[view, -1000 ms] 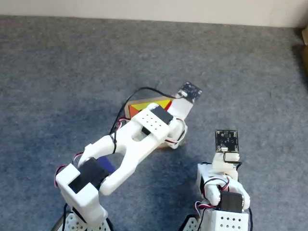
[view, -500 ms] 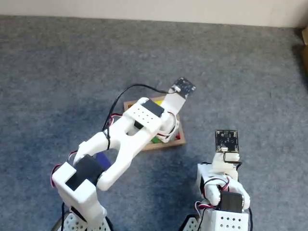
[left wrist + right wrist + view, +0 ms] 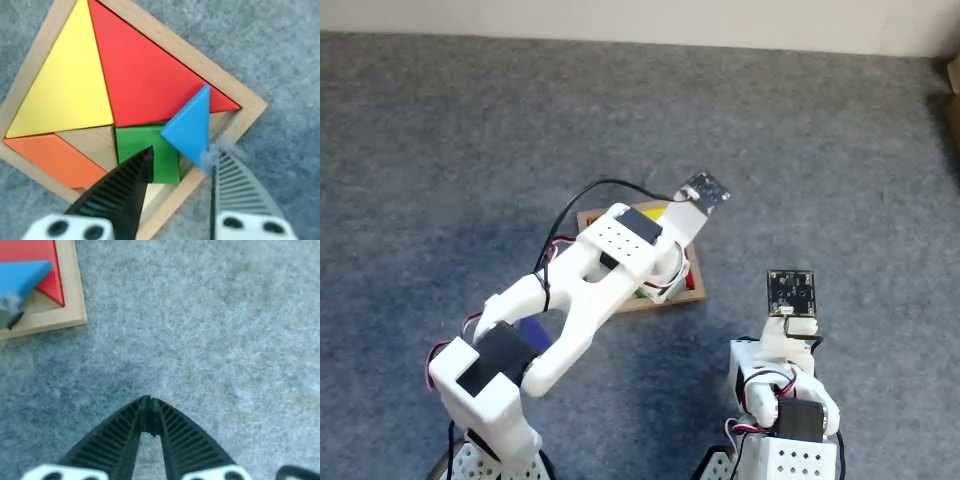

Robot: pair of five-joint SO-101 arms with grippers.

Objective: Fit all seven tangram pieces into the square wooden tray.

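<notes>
Left jaws gape wide, blue triangle (image 3: 190,127) touching one; right jaws closed.

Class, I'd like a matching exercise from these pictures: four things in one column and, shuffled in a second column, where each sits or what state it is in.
Things
1. yellow triangle
2. blue triangle
3. green square
4. right gripper

Place or state
A. shut, above bare carpet
B. flat in the tray, one long edge against the red triangle
C. not seated, its tip lying over the red triangle
D. in the tray, one corner hidden beneath the blue triangle

Pairs: 1-B, 2-C, 3-D, 4-A
</notes>
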